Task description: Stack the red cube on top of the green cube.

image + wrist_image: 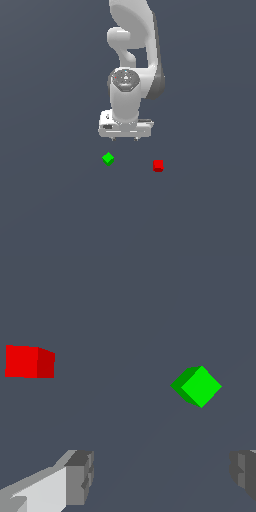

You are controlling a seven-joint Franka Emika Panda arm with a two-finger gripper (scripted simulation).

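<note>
The red cube lies on the grey floor toward the exterior view's right; the wrist view shows this red cube too. The green cube sits corner-on as a diamond toward the exterior view's left, about a gripper's width from the red one, and the green cube also appears in the wrist view. My white gripper hangs above and behind both cubes, roughly between them, touching neither. Its fingers stand wide apart with nothing between them, so the gripper is open.
The arm's white links rise behind the gripper. The plain dark grey floor spreads around the two cubes.
</note>
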